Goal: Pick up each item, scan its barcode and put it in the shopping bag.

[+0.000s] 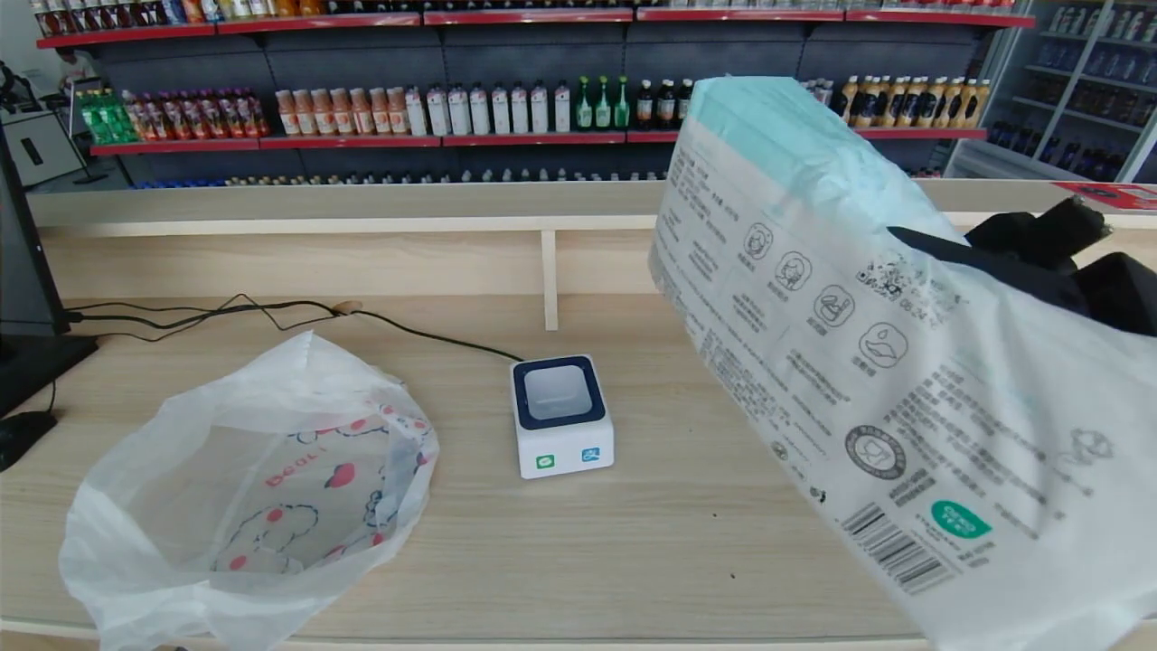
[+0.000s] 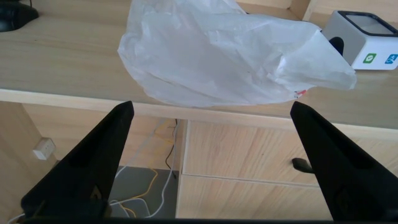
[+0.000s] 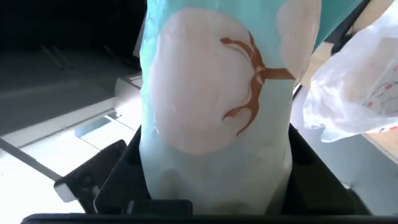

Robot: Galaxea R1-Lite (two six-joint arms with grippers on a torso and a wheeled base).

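Observation:
A large white and teal soft pack [image 1: 841, 344] hangs tilted above the right side of the counter, its barcode [image 1: 895, 545] on the side facing me, near the low end. My right gripper [image 3: 214, 168] is shut on the pack [image 3: 217, 106], and its black arm [image 1: 1039, 258] shows behind it. The white scanner [image 1: 561, 416] sits mid-counter, window up, left of the pack. At the front left lies the open translucent shopping bag [image 1: 244, 488], with a red pattern printed on it. Below the counter's front edge, in front of the bag [image 2: 230, 56], my left gripper [image 2: 211, 124] stands open and holds nothing.
A black cable [image 1: 271, 312] runs from the scanner to the left, toward a monitor base [image 1: 32, 353] and a mouse [image 1: 18, 434]. A raised wooden ledge [image 1: 362, 217] borders the counter's far side. Cabinet doors [image 2: 249, 162] lie under the counter.

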